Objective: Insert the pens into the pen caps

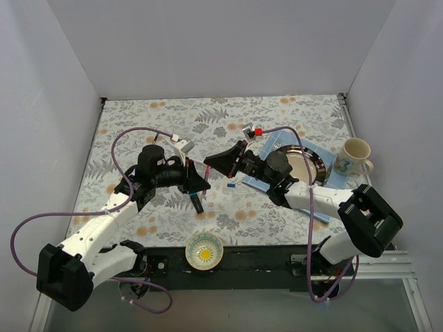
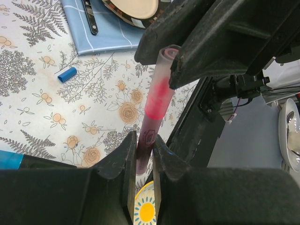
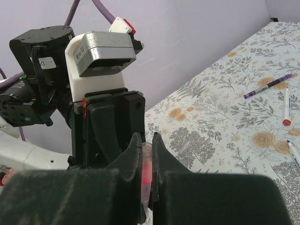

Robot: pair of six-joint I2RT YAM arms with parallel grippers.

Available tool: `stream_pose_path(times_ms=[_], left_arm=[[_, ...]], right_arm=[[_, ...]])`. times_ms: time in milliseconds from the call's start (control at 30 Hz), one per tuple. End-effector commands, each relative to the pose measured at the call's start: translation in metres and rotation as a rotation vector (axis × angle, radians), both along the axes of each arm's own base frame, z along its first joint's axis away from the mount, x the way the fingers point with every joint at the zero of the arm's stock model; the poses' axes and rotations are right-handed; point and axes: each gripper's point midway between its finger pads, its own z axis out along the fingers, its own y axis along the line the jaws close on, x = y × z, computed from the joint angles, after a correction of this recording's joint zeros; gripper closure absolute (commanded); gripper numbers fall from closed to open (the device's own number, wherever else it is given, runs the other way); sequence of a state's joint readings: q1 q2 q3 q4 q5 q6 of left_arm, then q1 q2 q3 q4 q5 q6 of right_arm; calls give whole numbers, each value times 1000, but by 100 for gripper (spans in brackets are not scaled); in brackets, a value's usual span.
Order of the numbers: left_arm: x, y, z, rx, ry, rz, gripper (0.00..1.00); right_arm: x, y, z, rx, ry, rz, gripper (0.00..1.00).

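Note:
My left gripper (image 1: 196, 181) (image 2: 144, 140) is shut on the lower barrel of a pink pen (image 2: 146, 138), held above the table's middle. My right gripper (image 1: 216, 163) (image 3: 146, 140) faces it and is shut on a translucent pink pen cap (image 3: 146, 169) (image 2: 160, 86) that sits over the pen's upper end. A blue cap (image 1: 232, 185) (image 2: 67, 74) lies on the cloth just right of the grippers. A purple pen (image 3: 267, 85) and a white pen with a red tip (image 3: 286, 105) lie on the table in the right wrist view. A dark marker (image 1: 197, 203) lies below the left gripper.
A blue napkin (image 1: 275, 146) with a metal plate (image 1: 309, 164) and dark cutlery (image 2: 90, 16) lies at the right. A mug (image 1: 354, 158) stands beside it. A small bowl (image 1: 205, 250) sits at the near edge between the arm bases.

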State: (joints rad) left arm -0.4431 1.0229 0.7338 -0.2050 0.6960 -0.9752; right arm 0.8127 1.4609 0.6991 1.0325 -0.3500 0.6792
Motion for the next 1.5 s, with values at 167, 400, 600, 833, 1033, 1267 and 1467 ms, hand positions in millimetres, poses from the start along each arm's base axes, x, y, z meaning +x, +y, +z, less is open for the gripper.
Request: stream_pose_path(times_ms=[167, 400, 600, 833, 1033, 1267, 1467], left_arm=[[67, 23, 109, -185, -406, 279, 100], [57, 31, 75, -122, -314, 304, 100], [48, 42, 43, -71, -165, 371, 100], [47, 66, -37, 23, 230, 631, 100], [35, 29, -75, -13, 539, 745, 100], [28, 0, -125, 175, 644, 804, 100], [11, -5, -156, 288, 703, 848, 94]], right_arm=[[-92, -2, -60, -153, 350, 402, 99], [-45, -2, 19, -29, 305, 278, 78], [-1, -23, 57, 7, 258, 91, 26], [14, -62, 40, -96, 216, -114, 18], [19, -83, 17, -194, 220, -230, 19], [20, -103, -5, -311, 226, -300, 19], [14, -107, -9, -311, 231, -284, 19]])
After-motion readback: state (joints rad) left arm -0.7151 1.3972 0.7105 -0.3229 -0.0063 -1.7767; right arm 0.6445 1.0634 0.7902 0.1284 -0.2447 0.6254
